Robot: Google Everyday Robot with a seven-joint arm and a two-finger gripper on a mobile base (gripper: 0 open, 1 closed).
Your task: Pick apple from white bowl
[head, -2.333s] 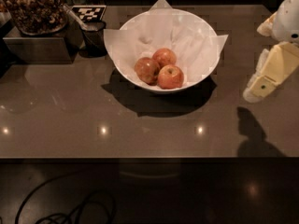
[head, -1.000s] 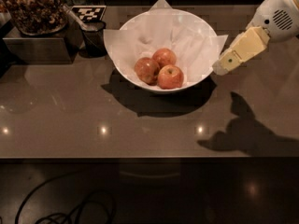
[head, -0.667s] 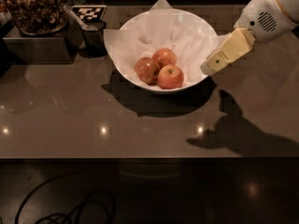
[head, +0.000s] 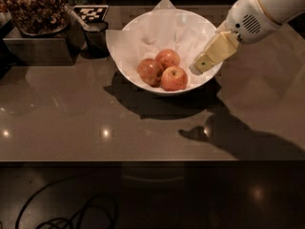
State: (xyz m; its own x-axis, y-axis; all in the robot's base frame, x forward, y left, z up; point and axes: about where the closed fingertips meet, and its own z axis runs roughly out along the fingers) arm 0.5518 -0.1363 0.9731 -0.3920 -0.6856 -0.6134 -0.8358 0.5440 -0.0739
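Observation:
The white bowl [head: 143,82], lined with crinkled white paper, stands at the back middle of the brown counter. Three reddish apples lie in it: one at the left [head: 150,71], one at the back [head: 167,58] and one at the front [head: 174,78]. My gripper [head: 198,68] reaches in from the upper right on a white arm. Its cream-coloured tip hangs over the right inside of the bowl, just right of the apples and not touching them. It holds nothing.
A small dark cup [head: 96,36] stands left of the bowl, with a checkered marker card [head: 90,12] behind it. A metal container [head: 35,44] with a heap of dried snacks sits at the back left. The counter's front edge [head: 152,160] runs across; cables lie on the dark floor below.
My gripper has moved left and down from the right side of the counter to over the right inside of the bowl. The bowl and apples have not moved.

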